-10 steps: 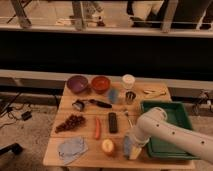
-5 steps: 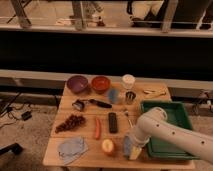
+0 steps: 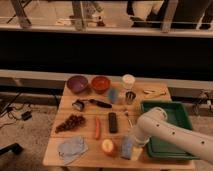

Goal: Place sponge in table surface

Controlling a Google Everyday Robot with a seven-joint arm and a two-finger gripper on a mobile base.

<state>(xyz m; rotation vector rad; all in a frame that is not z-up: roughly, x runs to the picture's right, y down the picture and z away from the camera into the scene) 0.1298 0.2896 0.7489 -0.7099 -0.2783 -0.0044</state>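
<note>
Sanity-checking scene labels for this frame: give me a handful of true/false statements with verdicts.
1. The gripper is down at the table's front edge, beside the apple. True.
2. The sponge lies inside the green tray. False: it is at the gripper, over the table surface, left of the tray.
3. The grey-blue cloth is at the front left corner. True.
4. The purple bowl stands right of the orange bowl. False: it stands left of it.
5. The carrot lies between the grapes and the black remote. True.
</note>
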